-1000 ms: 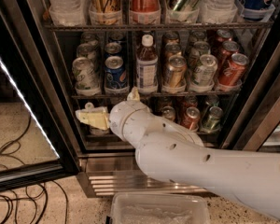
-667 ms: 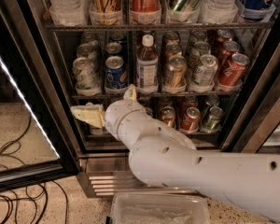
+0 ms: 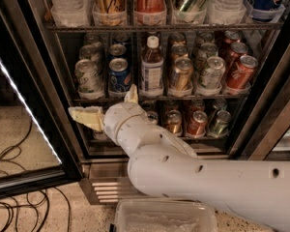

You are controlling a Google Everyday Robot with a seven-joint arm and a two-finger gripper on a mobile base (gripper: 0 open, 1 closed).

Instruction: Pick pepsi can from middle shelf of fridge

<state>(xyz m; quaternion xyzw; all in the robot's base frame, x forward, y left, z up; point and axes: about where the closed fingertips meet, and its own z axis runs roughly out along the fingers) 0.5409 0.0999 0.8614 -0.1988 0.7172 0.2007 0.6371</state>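
Arm has edged left & up since 1 s ago. Fridge (image 3: 106,190): middle shelf (image 3: 183,98) holds pepsi can (image 3: 119,75), front row, 2nd from left. Hand (image 3: 103,103) just below it, fingers apart, empty. Approach step; next: lift hand, straddle can.

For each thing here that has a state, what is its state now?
Blue pepsi can with silver top: upright on the middle shelf, not gripped.
Brown bottle with white cap: upright, capped.
Glass fridge door: swung open.
End effector with cream fingers: open, just below the blue can.
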